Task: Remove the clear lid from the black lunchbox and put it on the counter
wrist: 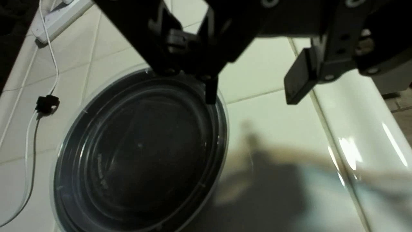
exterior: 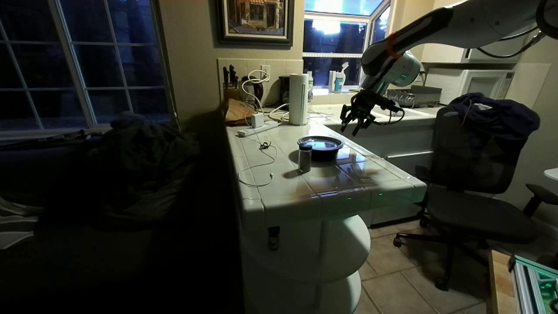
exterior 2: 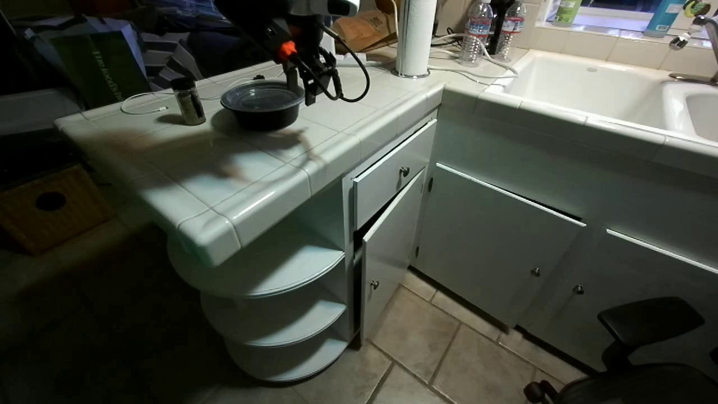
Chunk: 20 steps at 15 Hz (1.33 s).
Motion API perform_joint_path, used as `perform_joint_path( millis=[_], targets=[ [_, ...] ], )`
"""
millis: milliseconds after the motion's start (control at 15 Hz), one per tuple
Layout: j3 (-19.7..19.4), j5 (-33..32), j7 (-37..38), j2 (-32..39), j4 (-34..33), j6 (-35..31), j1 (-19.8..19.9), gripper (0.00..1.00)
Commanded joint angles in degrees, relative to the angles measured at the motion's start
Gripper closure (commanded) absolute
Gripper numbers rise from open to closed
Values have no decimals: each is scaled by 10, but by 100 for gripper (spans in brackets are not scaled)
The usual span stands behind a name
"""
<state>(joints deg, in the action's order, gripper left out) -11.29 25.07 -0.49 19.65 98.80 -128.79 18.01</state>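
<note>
Near the black lunchbox [exterior 2: 266, 118], gripper [wrist: 254, 87] spread and empty, I should pinch the clear lid [wrist: 140, 145] by its rim only

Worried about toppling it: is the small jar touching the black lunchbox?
Apart: an exterior view shows counter between the small jar and the black lunchbox.

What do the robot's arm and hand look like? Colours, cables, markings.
The arm is white and black with rounded segments; an orange band wraps it toward the hand. That hand is mostly black, angular and linked, with dark, blocky finger pads. A black cable loops beside it. No legible lettering.
</note>
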Motion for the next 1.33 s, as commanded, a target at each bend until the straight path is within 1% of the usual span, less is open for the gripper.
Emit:
perform_joint_path(
  millis=[0,67,133,267,600,667,800,867,933,1067,1133,1267],
  targets=[
    [13,17,1,15,-16,5,9,43],
    [15,19,-1,16,-16,5,10,44],
    [16,19,-1,17,-16,4,9,46],
    [17,19,0,19,-16,4,9,53],
    [22,21,-3,25,-18,3,11,79],
    [22,22,-2,26,-19,4,12,80],
    [22,22,-2,27,-19,3,12,88],
    [23,22,-4,28,-18,2,12,83],
    [24,22,-5,28,-19,2,13,85],
    [25,23,-6,29,-19,2,14,82],
    [26,23,-7,29,-19,2,14,79],
    [28,23,-6,30,-20,2,15,80]
  ],
)
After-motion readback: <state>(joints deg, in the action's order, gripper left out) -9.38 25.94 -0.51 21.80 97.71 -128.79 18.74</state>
